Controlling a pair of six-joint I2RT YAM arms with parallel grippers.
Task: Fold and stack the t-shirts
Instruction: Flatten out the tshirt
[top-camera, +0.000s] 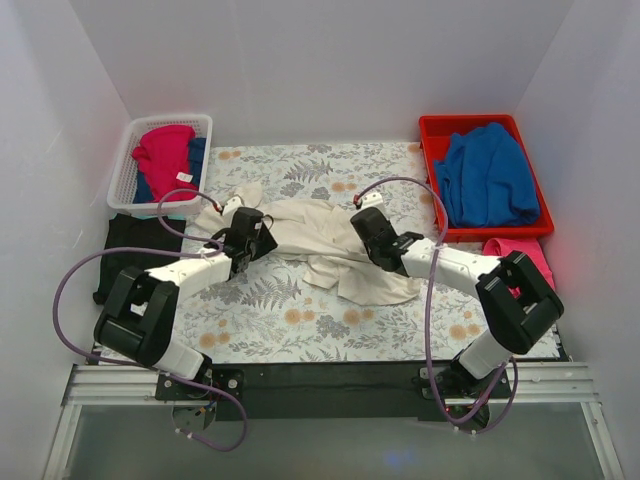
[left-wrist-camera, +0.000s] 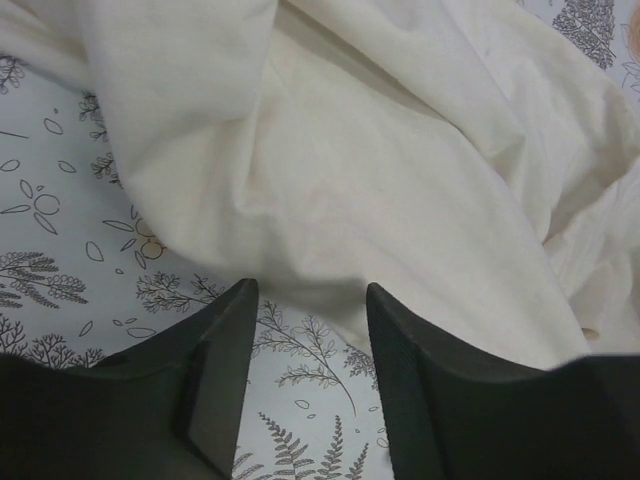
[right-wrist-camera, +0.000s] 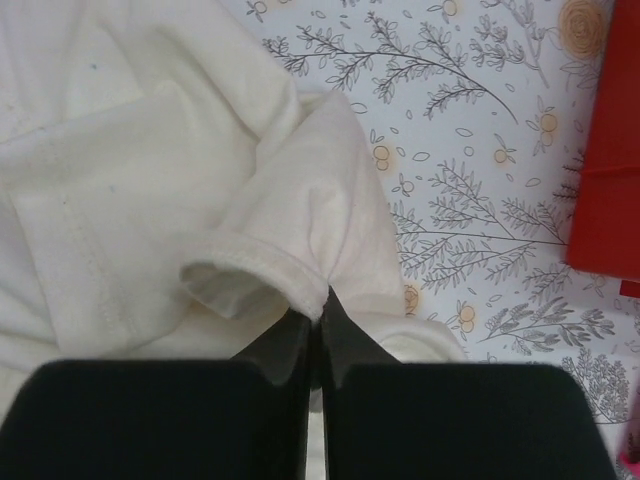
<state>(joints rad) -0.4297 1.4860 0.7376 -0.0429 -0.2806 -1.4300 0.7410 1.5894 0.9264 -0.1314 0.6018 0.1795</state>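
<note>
Tablecloth (top-camera: 300, 320): I see it covering the middle of the top view, grey with ferns and orange flowers.
Cream shirt (top-camera: 320, 235): it lies crumpled in the centre of the top view, on the tablecloth, between my two grippers.
Red bin (top-camera: 470, 120): it stands in the upper right of the top view, with a blue cloth (top-camera: 488, 175) inside.
Basket (top-camera: 125, 170): white, in the upper left of the top view, holding a pink cloth (top-camera: 165, 150).
Black shirt (top-camera: 125, 245): it lies flat at the left edge of the top view, just below the basket and apart from the cream shirt.
Left gripper (left-wrist-camera: 310, 295): the fingers are spread. In the left wrist view I see the edge of the cream shirt just ahead of the tips and bare tablecloth in the gap between them.
Right gripper (right-wrist-camera: 318, 310): the fingers are pressed together and pinch a fold of the cream shirt near a stitched hem, in the lower centre of the right wrist view.
</note>
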